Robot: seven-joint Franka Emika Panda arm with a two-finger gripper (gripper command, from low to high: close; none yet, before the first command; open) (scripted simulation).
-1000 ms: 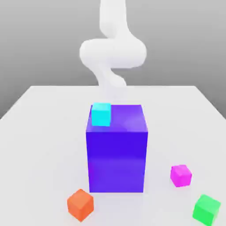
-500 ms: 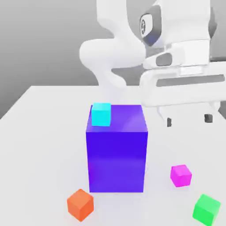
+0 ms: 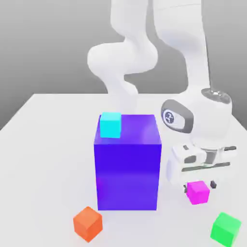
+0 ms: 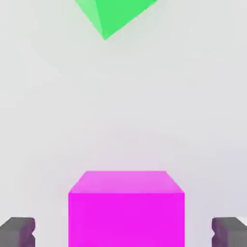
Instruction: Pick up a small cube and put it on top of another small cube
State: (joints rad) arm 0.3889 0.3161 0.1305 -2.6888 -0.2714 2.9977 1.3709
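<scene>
Gripper (image 4: 123, 234): open astride magenta cube (image 3: 198, 192) | exterior only: cyan cube (image 3: 111, 125)

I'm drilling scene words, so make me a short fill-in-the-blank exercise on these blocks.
The cyan cube sits on the ____ block. The gripper has its fingers on either side of the ____ cube. In the exterior view, the cube nearest the exterior view's left is ____.

Missing words: blue-purple; magenta-pink; orange.

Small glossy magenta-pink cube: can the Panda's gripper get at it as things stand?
Looks like yes: the open gripper has a finger on either side of the magenta-pink cube, a gap beside each. The green cube stands apart, likely out of the way.
</scene>
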